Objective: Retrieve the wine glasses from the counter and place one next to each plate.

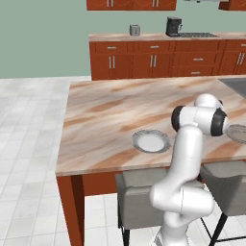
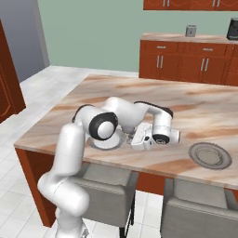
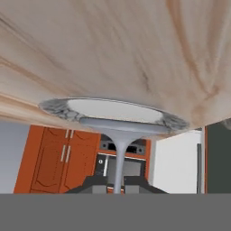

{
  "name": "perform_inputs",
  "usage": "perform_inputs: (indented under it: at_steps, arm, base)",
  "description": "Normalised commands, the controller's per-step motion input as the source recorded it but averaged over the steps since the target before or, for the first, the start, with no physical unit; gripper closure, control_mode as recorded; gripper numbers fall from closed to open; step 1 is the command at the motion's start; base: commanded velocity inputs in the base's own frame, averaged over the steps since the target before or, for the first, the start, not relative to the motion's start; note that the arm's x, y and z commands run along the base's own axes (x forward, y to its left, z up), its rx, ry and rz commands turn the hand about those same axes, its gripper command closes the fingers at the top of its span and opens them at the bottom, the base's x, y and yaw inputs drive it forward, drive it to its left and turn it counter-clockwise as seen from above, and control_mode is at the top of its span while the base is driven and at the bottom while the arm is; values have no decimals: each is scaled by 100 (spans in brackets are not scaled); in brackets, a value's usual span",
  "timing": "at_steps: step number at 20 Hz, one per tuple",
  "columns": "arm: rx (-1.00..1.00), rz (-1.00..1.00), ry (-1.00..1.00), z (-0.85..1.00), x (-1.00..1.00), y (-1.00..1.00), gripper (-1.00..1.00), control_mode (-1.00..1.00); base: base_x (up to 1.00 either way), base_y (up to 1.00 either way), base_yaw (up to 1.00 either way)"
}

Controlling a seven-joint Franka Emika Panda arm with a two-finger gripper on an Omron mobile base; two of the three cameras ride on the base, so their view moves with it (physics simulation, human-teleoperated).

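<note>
In the hand view my gripper (image 3: 118, 184) is shut on the thin stem of a grey-blue wine glass (image 3: 118, 155). The glass's round foot (image 3: 122, 125) lies just in front of the white plate (image 3: 108, 110) with the patterned grey rim. In the right base view the gripper (image 2: 134, 139) hangs low over the marbled counter (image 2: 204, 111), at the right edge of that white plate (image 2: 106, 144), which the arm partly hides. The greyish-tan plate (image 2: 210, 155) lies further right. From the left base view the white plate (image 1: 151, 141) and the greyish-tan plate (image 1: 239, 133) lie near the counter's front edge (image 1: 96, 166).
Two grey stools (image 1: 139, 199) (image 2: 200, 209) stand under the counter's front edge. A sink (image 1: 236, 86) is set into the counter's far right. The back counter holds a toaster (image 1: 135, 30) and a coffee machine (image 1: 173, 26).
</note>
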Motion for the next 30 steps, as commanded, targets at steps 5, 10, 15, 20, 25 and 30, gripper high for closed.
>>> perform_inputs:
  at_steps: [5,10,15,20,25,30]
  arm:
    - [1,0,0,-29,19,0,100,-100]
    - [0,0,0,-29,10,0,100,-100]
    - [0,0,0,-27,11,0,100,-100]
    - [0,0,-2,-24,5,0,100,-100]
    - [0,0,-3,-26,0,-7,100,-100]
    - [0,0,-1,-30,0,-2,-100,-100]
  base:
    - [0,0,0]
    - [0,0,0]
    - [0,0,0]
    - [0,0,0]
    - [0,0,0]
    - [0,0,0]
